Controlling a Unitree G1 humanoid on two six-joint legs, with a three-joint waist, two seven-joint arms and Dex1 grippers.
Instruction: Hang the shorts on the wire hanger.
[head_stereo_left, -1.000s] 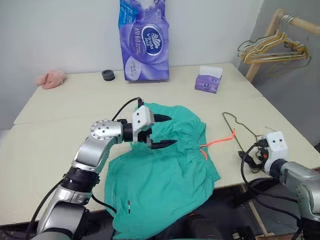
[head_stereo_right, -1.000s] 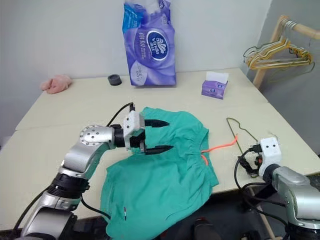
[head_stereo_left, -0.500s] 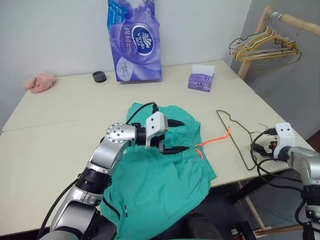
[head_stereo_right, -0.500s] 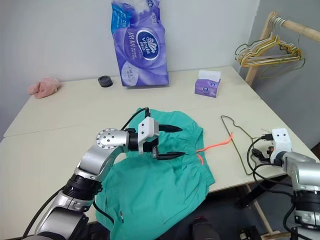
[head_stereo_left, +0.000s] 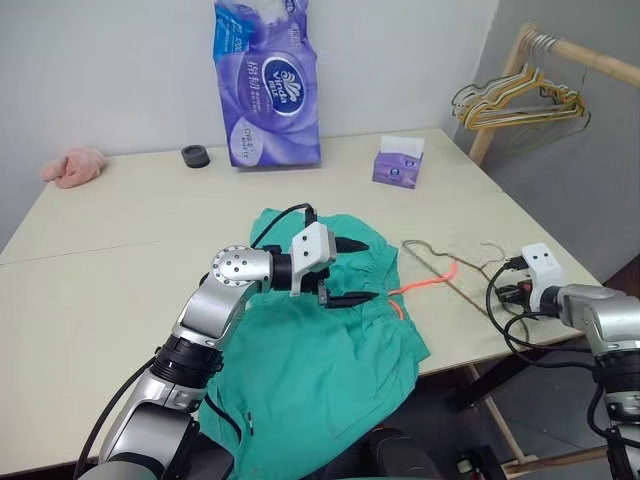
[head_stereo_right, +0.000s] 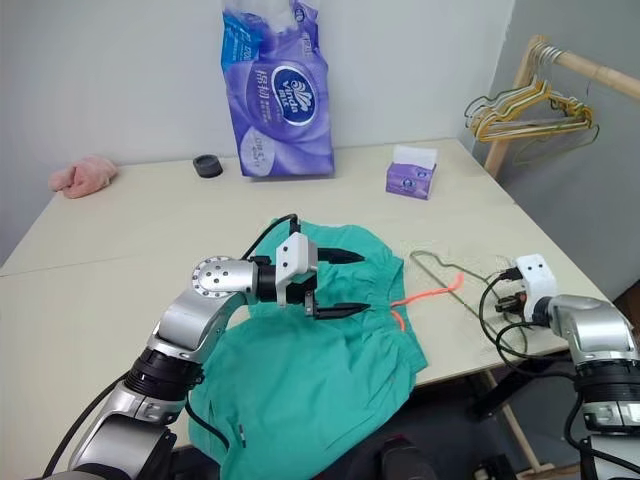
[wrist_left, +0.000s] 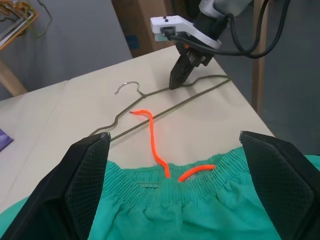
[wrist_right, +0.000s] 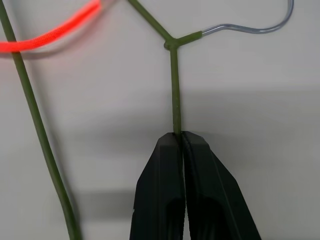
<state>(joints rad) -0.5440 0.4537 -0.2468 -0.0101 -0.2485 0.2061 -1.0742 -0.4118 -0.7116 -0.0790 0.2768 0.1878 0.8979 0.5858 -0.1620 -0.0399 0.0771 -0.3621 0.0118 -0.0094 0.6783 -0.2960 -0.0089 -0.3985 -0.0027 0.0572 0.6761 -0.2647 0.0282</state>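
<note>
The teal-green shorts lie in the middle of the table, their lower part drooping over the front edge. The gathered waistband faces right, and the orange drawstring trails from it across the wire hanger. My left gripper hovers open well above the shorts, pointing right, with nothing between its fingers. The olive-grey wire hanger lies flat by the table's right edge. My right gripper is shut on one of its thin arms just below the hook, and it shows in the left wrist view too.
At the back of the table stand a tall purple tissue pack, a small purple tissue box, a black roll and a pink fuzzy cloth. A wooden rack with gold and pale hangers stands beyond the right edge.
My right gripper came in over the table's right edge and shut on the hanger's wire. The hanger has swung round, one corner now nearer the shorts. The left gripper moved a little way at the same height.
</note>
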